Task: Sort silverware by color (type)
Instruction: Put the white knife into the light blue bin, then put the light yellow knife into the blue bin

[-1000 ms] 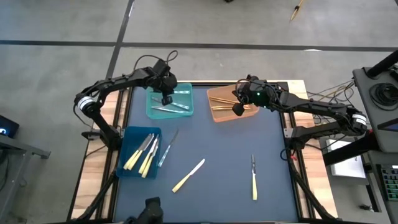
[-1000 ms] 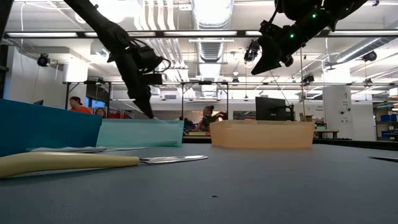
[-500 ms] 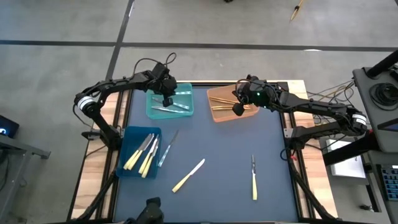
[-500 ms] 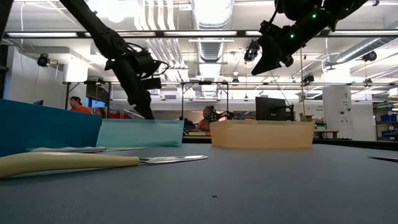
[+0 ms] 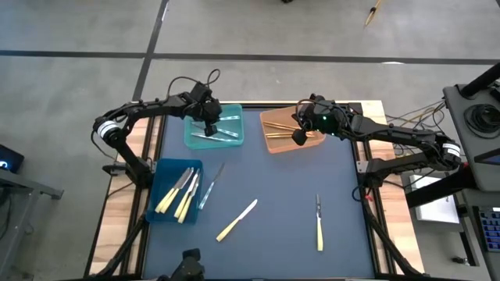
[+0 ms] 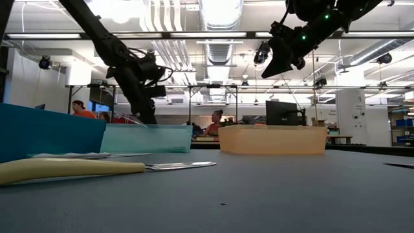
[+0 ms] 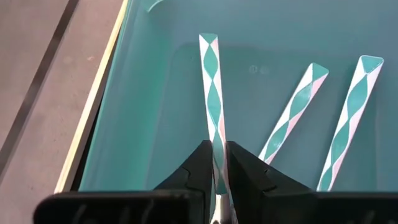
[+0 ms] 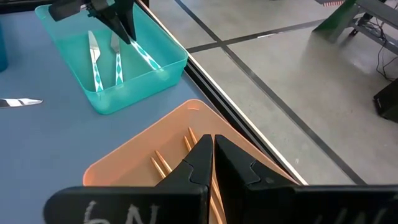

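While the left pincer [image 5: 209,127] is hanging over the teal bin [image 5: 193,139] at the far left of the counter [image 5: 273,195], its fingers [image 7: 200,163] are sitting narrowly apart around the handle of a silvery piece [image 7: 213,106] lying in that bin, and I cannot tell whether they are gripping it or letting it go. Two more silvery pieces [image 7: 351,118] are lying beside it on the bin floor, handles pointing the same way. The right pincer [image 5: 298,139] is hovering over the near edge of the orange bin [image 5: 275,144], clenched tight with nothing between its fingers [image 8: 196,163]; inside that bin, orange-tan pieces [image 5: 275,123] are lying side by side.

Nearer the front on the left, a blue bin [image 5: 161,190] is holding several pale yellow pieces [image 5: 185,200]. Just beside its right wall, a silvery knife [image 5: 211,186] is lying on the counter. Farther toward the middle, a pale yellow knife [image 5: 237,220] is resting at a slant, and well apart on the right side a yellow-handled piece [image 5: 319,223] is lying almost straight along the counter's depth.

In the low view, people are showing in the room behind the bins.
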Motion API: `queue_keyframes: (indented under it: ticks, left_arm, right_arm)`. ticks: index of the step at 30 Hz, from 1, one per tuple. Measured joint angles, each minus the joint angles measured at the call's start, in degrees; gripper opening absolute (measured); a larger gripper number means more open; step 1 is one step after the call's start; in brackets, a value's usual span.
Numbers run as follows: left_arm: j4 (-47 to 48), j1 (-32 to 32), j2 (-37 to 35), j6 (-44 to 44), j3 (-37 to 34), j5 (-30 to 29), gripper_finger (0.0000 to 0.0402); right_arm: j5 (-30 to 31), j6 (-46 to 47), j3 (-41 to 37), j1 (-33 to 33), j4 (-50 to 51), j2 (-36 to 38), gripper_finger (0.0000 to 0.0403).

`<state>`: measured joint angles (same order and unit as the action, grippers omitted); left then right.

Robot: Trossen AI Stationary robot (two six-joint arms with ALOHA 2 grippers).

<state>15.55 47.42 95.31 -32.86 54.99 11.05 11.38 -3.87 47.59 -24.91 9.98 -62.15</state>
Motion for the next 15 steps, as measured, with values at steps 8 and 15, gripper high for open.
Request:
queue_keyframes:
  ticks: [8, 15]
  left_arm:
    - [-0.13, 0.15, 0.02, 0.15, -0.18, -2.62, 0.0038]
    - [-0.32, 0.15, 0.02, 2.38, -0.16, -2.73, 0.004]
  right_arm:
    - [0.0, 0.46, 0.0, 0.0, 0.0, -0.01, 0.0009]
    - [0.0, 1.58, 0.0, 0.02, 0.0, -0.02, 0.0009]
